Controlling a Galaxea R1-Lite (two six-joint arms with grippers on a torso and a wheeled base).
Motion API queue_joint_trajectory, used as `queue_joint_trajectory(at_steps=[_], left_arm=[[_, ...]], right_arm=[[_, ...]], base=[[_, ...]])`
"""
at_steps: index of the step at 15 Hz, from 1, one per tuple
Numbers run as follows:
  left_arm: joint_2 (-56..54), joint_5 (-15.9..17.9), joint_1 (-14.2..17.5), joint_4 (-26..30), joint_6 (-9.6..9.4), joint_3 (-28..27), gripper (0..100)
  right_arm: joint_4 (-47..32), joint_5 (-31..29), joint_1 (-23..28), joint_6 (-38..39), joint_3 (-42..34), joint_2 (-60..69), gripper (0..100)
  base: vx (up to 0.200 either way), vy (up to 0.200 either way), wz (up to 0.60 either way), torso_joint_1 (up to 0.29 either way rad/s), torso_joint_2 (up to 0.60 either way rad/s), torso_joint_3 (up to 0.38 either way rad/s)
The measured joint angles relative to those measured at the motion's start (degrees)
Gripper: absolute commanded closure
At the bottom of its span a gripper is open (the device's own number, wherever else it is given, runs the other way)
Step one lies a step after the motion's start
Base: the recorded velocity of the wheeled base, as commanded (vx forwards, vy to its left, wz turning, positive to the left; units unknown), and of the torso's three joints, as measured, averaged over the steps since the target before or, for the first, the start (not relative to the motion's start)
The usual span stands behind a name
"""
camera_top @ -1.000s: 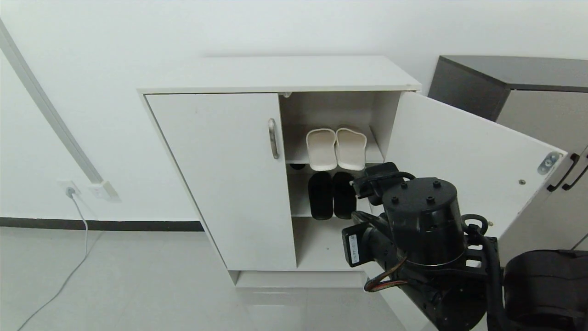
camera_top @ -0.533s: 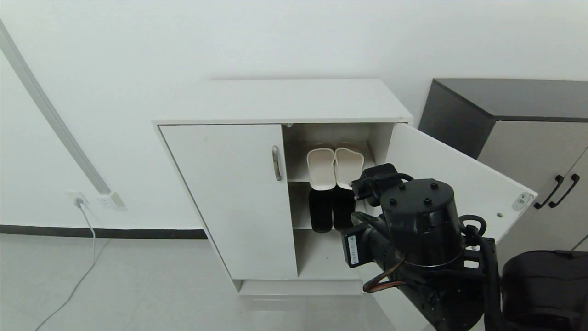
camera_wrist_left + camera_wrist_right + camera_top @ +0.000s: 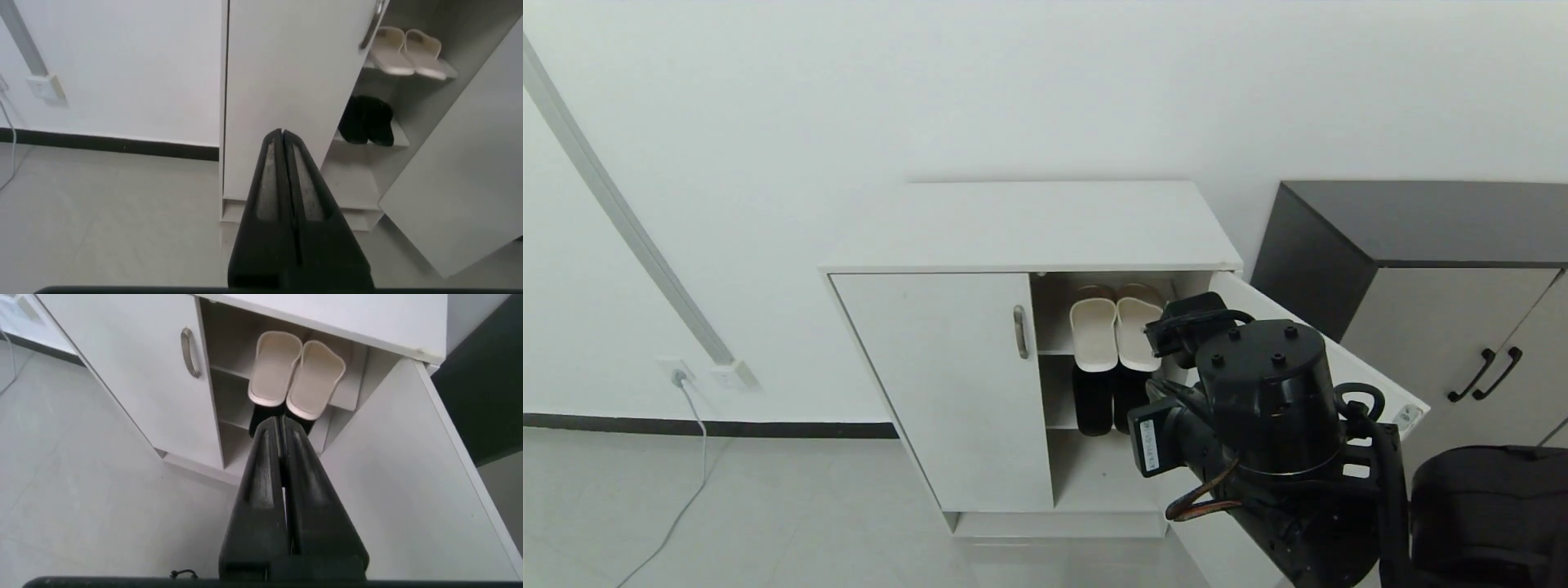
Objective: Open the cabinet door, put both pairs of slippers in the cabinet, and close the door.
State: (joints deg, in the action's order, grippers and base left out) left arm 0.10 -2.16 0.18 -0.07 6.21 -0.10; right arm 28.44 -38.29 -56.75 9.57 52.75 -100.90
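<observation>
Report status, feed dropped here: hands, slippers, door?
Left hand, right hand shut, empty. White slippers upper shelf, black slippers below. Door open, nothing seen blocking.

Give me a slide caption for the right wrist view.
Shut right claw before the cabinet, door open: white slippers shelved above black slippers.

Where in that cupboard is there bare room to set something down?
The bottom compartment, under the black slippers, is bare, and so is the cupboard's top. The upper shelf is crowded by the white slippers, and the middle shelf by the black pair, with only a narrow strip beside each.
</observation>
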Motion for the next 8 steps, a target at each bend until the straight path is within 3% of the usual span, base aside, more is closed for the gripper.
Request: queue_joint_trajectory(at_steps=[8], left_arm=[[0.00, -0.02, -0.05, -0.02, 0.00, 0.02, 100]], right_arm=[[0.05, 0.00, 0.07, -0.29, 0.02, 0.05, 100]], base=[[0.000, 0.000, 0.00, 0.253, -0.58, -0.323]])
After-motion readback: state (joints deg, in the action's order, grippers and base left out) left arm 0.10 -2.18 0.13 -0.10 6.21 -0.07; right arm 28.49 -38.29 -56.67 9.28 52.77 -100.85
